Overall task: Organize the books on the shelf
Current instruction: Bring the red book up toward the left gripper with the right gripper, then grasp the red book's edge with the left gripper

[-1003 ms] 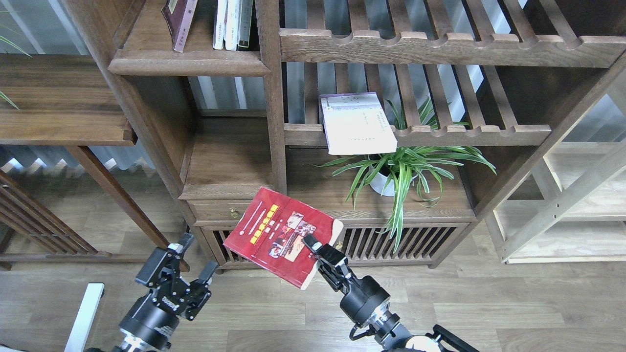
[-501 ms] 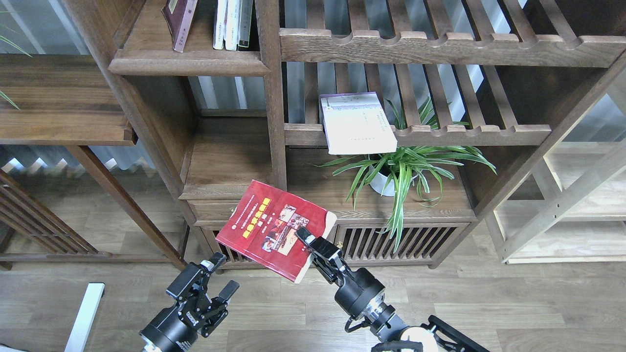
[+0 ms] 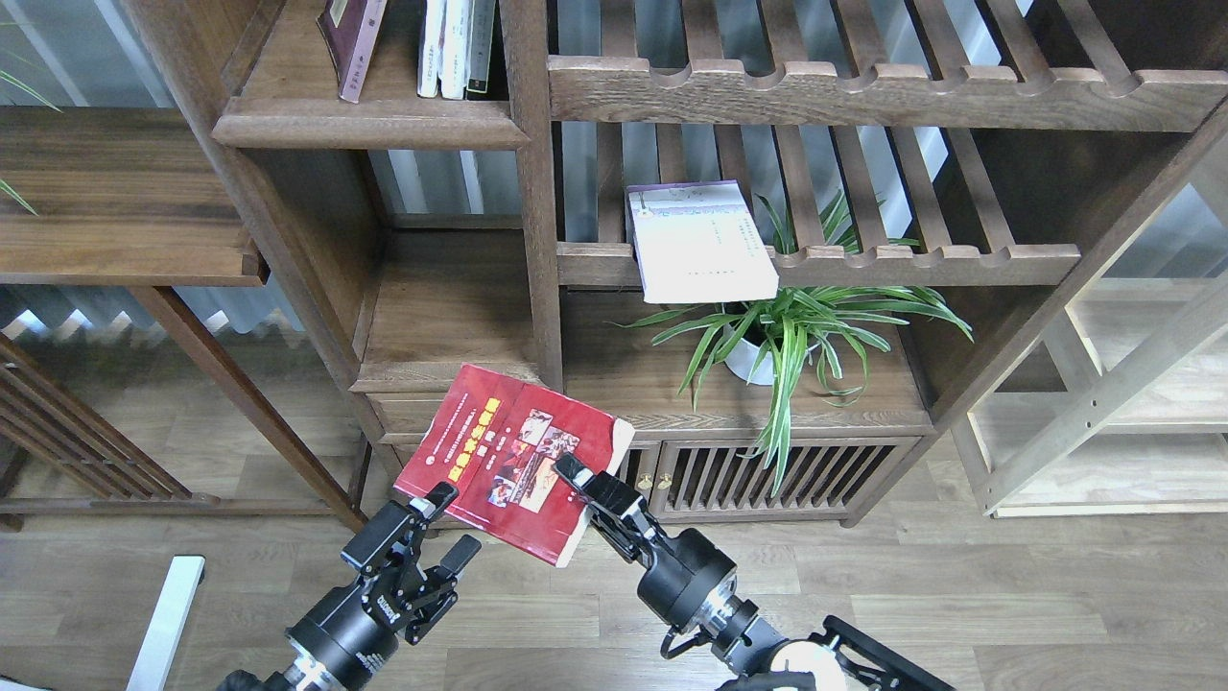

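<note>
My right gripper (image 3: 574, 477) is shut on the right edge of the bright red book (image 3: 508, 456) and holds it tilted in the air before the low cabinet. My left gripper (image 3: 449, 523) is open just below the red book's lower left edge, one fingertip close to it. The pale white-lavender book (image 3: 698, 242) lies flat on a slatted rack, overhanging its front. The maroon book (image 3: 351, 38) leans in the upper compartment on the dark-brown shelf (image 3: 369, 120), beside several upright white books (image 3: 457, 46).
A potted spider plant (image 3: 791, 331) stands on the cabinet top under the slatted rack. A solid board (image 3: 446, 317) sits in the narrow compartment below the upper shelf. A pale wood rack (image 3: 1113, 403) is at the right. A dark table (image 3: 115, 192) is at the left.
My right gripper has carried the red book left and slightly up. My left arm has moved right and down, its gripper now just under the book's lower left edge.
</note>
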Robot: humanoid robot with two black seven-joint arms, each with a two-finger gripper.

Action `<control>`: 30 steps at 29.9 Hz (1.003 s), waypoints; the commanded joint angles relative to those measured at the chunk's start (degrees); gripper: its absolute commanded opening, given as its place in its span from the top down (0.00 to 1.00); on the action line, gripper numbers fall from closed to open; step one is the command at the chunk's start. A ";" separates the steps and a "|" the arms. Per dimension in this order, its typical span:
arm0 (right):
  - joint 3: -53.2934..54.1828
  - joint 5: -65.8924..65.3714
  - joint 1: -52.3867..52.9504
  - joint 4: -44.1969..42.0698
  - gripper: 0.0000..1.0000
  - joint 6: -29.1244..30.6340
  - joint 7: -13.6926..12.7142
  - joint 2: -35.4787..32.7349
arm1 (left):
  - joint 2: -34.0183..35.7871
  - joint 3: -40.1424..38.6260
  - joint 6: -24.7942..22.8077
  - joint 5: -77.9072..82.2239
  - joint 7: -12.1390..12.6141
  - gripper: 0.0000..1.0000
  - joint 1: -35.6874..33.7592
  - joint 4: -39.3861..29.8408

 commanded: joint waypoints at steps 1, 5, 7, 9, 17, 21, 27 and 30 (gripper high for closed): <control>-0.67 0.00 0.00 0.24 0.96 0.07 0.00 0.00 | -0.38 0.01 0.00 -0.15 0.00 0.16 -0.13 0.11; -0.67 0.00 0.00 0.59 0.96 -0.01 0.00 0.00 | -0.47 -0.26 0.00 0.03 0.00 0.29 -0.92 0.46; -0.76 0.00 0.00 0.59 0.96 0.07 0.00 0.00 | -0.65 -0.43 0.00 0.03 0.00 0.35 -1.62 1.86; -0.85 0.00 0.00 0.68 0.96 -0.01 0.00 0.00 | -0.82 -0.26 0.00 -0.06 0.00 0.37 -2.06 2.57; -1.29 0.00 0.00 0.68 0.96 -0.01 0.00 0.00 | -0.91 -0.78 0.00 -0.24 0.00 0.40 -3.46 2.65; -1.38 -0.18 -0.18 0.68 0.96 -0.01 0.00 0.00 | -0.91 -1.40 0.00 -0.32 0.00 0.48 -3.99 2.65; -1.55 -0.18 -0.35 0.77 0.96 0.07 0.00 0.00 | -1.00 -2.89 0.00 -0.41 0.00 0.62 -4.35 2.74; -1.55 -0.27 -0.53 1.03 0.95 0.07 0.00 0.00 | -0.74 -3.07 0.00 -0.41 0.00 0.68 -4.35 2.74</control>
